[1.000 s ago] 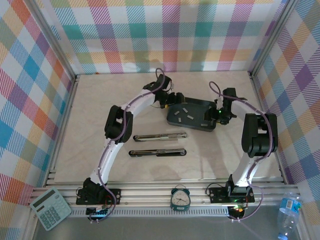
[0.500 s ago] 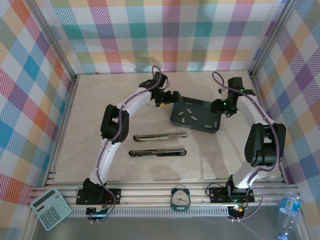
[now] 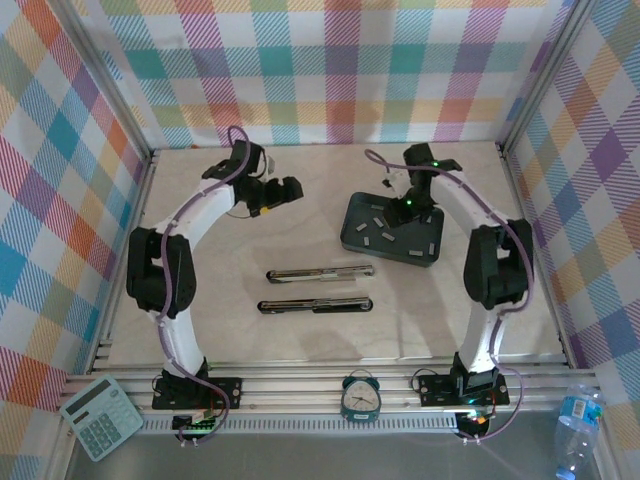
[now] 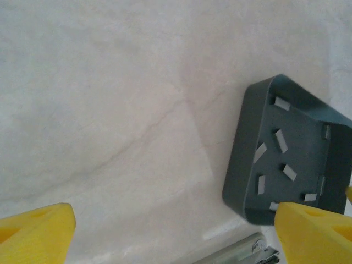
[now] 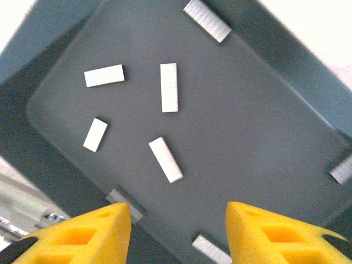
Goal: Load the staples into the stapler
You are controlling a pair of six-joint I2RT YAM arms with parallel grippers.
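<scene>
**Staples Scattered Loose in the Grey Tray**

Several staples [image 5: 170, 87] are seen lying flat and scattered on the floor of the dark grey tray [image 5: 247, 126], right of centre in the top view. The right pincer [image 5: 179, 231] is poised over them, released, with nothing gripped. The left pincer [image 4: 176, 234] is spread wide over bare surface [image 4: 110, 110], left of the tray. One stapler [image 3: 320, 272] and a second stapler [image 3: 315, 306] are laid parallel at frame centre, below the tray.

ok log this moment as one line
left gripper open over table | right gripper open above tray, empty | staples loose in tray | two staplers on table
</scene>
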